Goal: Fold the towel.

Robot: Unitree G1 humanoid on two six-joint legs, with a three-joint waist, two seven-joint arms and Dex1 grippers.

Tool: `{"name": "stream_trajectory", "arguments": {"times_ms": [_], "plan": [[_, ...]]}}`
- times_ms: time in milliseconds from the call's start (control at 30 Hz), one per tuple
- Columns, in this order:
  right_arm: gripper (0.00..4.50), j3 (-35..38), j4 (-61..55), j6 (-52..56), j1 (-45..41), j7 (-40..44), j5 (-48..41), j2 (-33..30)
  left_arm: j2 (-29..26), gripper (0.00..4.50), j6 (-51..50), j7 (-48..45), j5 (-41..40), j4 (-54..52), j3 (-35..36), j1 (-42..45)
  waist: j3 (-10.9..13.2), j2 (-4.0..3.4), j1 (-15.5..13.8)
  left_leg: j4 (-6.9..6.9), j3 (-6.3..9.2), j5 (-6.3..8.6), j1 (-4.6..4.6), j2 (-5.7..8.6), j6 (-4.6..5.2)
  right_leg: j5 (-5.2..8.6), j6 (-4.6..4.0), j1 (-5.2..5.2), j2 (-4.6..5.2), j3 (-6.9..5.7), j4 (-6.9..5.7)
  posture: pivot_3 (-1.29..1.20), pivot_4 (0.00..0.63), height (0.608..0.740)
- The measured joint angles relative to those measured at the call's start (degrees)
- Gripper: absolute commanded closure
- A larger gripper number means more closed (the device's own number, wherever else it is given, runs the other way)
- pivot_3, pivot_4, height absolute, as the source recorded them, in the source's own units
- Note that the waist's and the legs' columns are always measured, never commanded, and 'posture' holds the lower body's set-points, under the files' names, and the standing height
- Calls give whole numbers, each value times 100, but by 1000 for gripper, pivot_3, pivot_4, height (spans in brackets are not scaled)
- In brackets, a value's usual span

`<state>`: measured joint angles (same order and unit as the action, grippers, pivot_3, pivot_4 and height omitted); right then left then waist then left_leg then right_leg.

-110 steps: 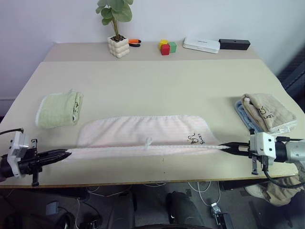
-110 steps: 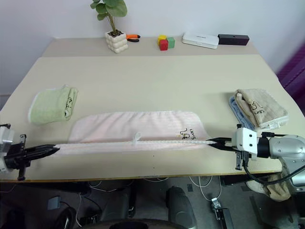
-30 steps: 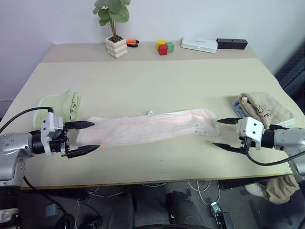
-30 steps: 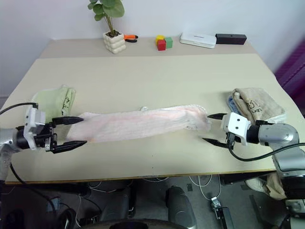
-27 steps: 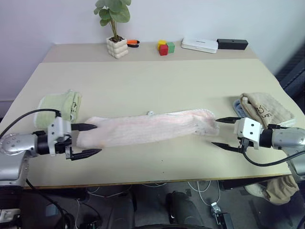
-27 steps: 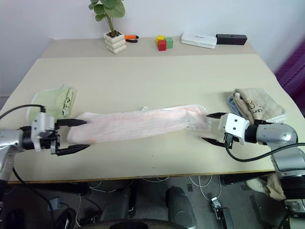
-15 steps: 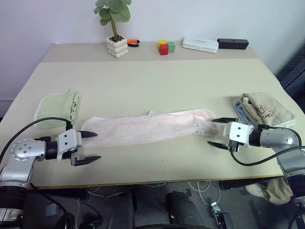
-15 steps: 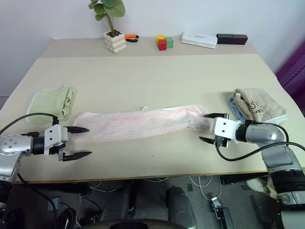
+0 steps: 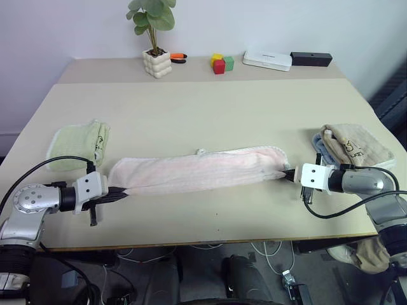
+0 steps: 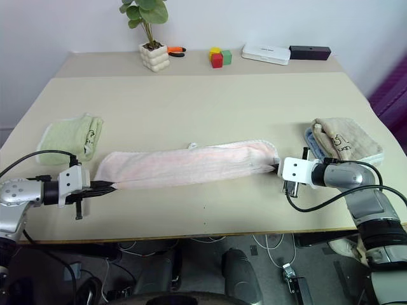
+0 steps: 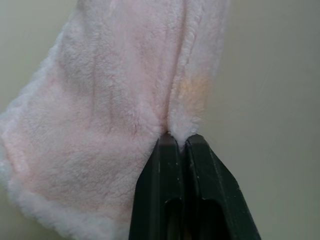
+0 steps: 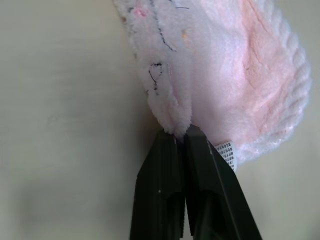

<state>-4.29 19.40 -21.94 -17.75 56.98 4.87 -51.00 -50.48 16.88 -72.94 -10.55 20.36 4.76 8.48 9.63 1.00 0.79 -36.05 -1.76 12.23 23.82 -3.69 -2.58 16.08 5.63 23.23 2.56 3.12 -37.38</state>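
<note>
Left end effector (image 9: pixel 119 192) and right end effector (image 9: pixel 290 173) apparently pinch towel (image 9: pixel 197 170) ends.

Office or lab, beige table (image 9: pixel 191 108), potted plant (image 9: pixel 154 38)

The pink towel (image 9: pixel 197 170) lies as a long folded band across the lower middle of the frame on the table (image 9: pixel 210 114). At lower left the left gripper (image 9: pixel 121 191) pinches its end, fingers together; at right the right gripper (image 9: pixel 289 173) nips the other end. A green towel (image 9: pixel 77 145) sits left (a beige one (image 9: pixel 356 147) right), plant pot (image 9: pixel 158 62) top
</note>
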Motion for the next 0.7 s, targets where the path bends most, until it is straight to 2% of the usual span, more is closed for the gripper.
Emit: {"name": "stream_trajectory", "arguments": {"times_ms": [267,500,533,633,700], "plan": [[4500,38,-735,-311,635,730,-584,-517,-173,4482,655,-313,-25,749,-71,331,0,-1,8,2,-3,0,-2,-1,0,0,0,0,0,1,-2,0,150,740],[4500,38,-1059,-88,826,808,-719,-582,-230,4482,578,-960,-321,1101,-71,476,0,-1,-1,1,-6,1,-1,-2,0,0,0,2,0,1,-2,0,150,740],[4500,38,-1077,-46,846,808,-719,-582,-233,4231,435,-1064,-394,1092,-71,473,0,-1,0,0,-7,1,-1,-2,1,0,0,2,1,1,-2,0,150,740],[3663,38,-1080,207,860,899,-776,-608,-277,3263,-108,-1275,-611,910,-68,350,0,-1,0,0,-6,1,-1,-2,0,0,0,2,1,1,-3,0,150,740],[2669,66,-1112,473,908,1077,-955,-696,-313,2270,-137,-1292,-619,869,-64,312,0,-2,-12,-1,-5,1,-2,-2,0,1,0,2,1,1,-3,0,150,740]]}}
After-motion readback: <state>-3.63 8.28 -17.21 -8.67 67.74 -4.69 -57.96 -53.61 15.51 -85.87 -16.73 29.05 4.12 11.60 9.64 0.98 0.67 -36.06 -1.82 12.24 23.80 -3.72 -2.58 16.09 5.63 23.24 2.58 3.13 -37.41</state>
